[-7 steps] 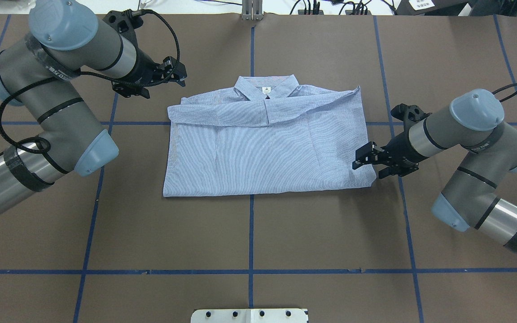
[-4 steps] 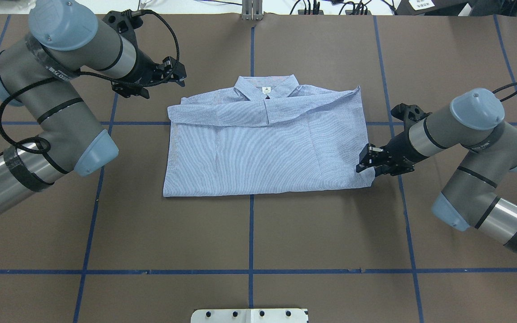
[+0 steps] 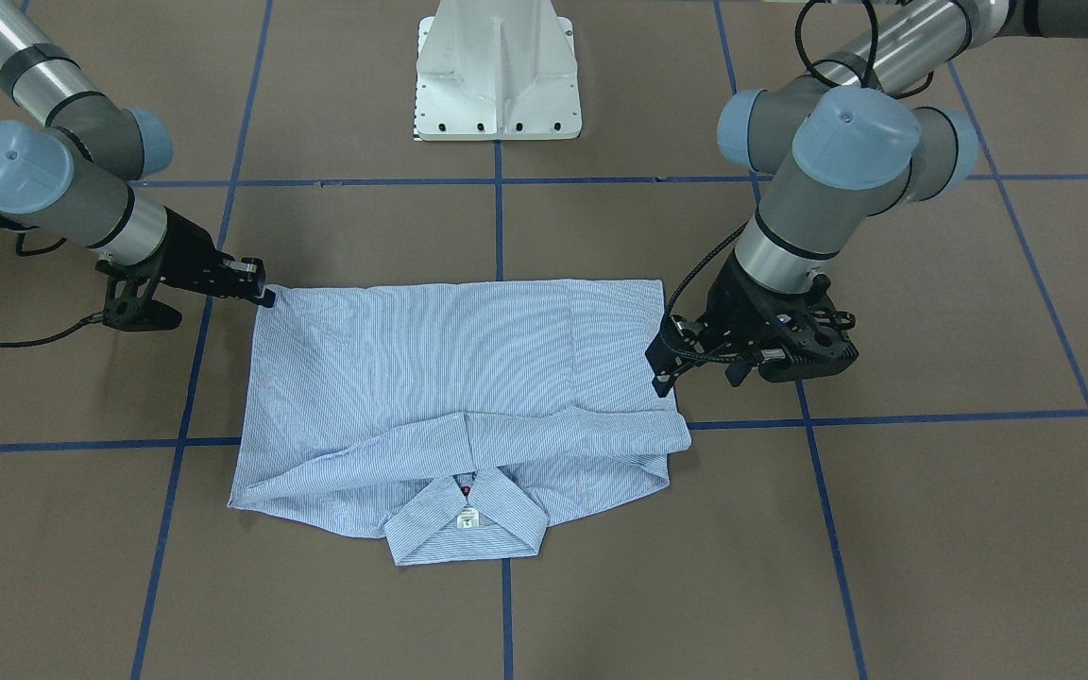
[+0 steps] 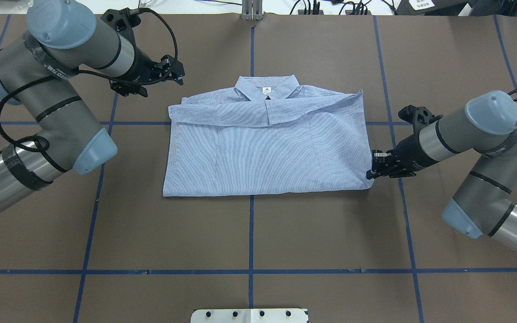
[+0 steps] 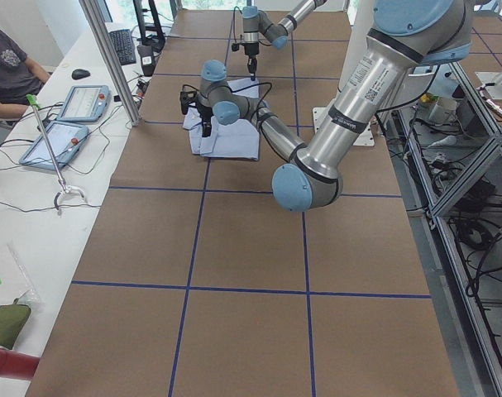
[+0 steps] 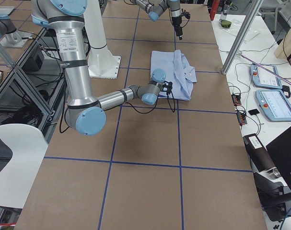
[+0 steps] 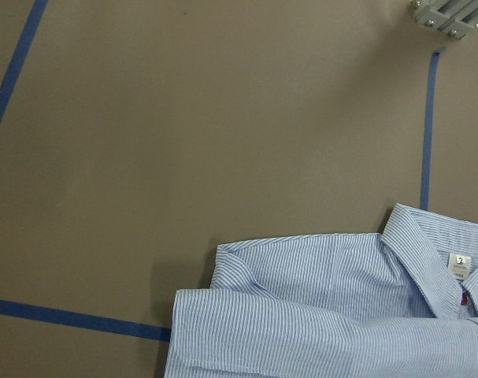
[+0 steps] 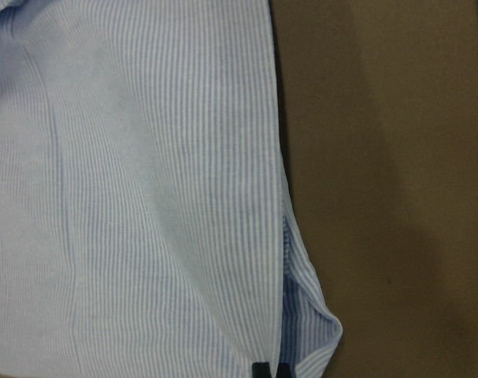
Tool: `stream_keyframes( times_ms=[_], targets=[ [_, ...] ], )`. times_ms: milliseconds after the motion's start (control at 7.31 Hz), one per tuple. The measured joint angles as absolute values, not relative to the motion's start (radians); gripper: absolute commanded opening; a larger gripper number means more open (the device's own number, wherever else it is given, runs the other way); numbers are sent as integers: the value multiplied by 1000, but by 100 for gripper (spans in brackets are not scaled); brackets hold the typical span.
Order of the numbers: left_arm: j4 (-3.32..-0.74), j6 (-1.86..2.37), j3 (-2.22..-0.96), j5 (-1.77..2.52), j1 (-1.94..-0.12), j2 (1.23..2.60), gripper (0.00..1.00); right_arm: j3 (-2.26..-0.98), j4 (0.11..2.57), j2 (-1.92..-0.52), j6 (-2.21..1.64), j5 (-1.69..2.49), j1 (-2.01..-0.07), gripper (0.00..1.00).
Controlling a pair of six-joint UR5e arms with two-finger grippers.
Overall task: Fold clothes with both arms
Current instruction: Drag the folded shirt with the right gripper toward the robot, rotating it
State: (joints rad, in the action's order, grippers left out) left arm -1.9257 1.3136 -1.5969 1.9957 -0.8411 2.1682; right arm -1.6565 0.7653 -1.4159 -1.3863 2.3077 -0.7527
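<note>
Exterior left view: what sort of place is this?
Probably a robotics lab: the left arm and right arm flank a shirt on a tape-gridded table, and control tablets lie on a side bench.

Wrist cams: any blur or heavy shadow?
Right wrist-mounted: shirt fills most of the frame, slightly soft; dark shadow band on the table beside its edge. Left wrist-mounted: sharp, evenly lit, faint shadow left of the shirt.

- The left gripper (image 4: 178,75) hovered with jaws apart, its arm bent sharply.
- The right gripper (image 4: 369,173) sat low, forearm nearly level, jaws closed on a corner of the shirt (image 4: 263,152).
</note>
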Motion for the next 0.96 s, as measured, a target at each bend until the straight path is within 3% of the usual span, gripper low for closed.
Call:
stream_keyframes(
  times_ms=[684, 958],
  targets=[
    [-1926, 1316, -1597, 1996, -842, 2166, 99, -1985, 764, -1689, -1393, 2346, -602, 0],
    [-1926, 1316, -1599, 1996, -842, 2165, 99, -2058, 763, -1772, -1404, 2447, -535, 0]
  ],
)
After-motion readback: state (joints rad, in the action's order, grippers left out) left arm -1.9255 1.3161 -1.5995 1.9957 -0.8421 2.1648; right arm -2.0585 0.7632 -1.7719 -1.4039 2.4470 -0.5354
